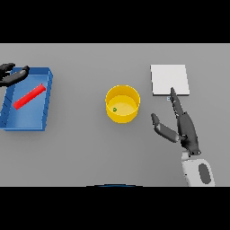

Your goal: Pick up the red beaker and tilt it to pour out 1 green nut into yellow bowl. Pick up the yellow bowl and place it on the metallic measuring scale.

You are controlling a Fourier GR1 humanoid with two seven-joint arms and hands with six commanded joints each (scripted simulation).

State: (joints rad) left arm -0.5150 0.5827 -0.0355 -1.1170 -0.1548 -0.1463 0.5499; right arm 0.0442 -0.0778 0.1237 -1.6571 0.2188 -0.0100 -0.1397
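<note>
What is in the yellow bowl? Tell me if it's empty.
Not empty: the yellow bowl stands upright on the table with one green nut on its floor.

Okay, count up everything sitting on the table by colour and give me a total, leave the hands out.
Red: 1, the red beaker lying in the tray
Blue: 1, the blue tray
Yellow: 1, the yellow bowl
Green: 1, the green nut inside the bowl
Pale metallic: 1, the measuring scale
Total: 5
</note>
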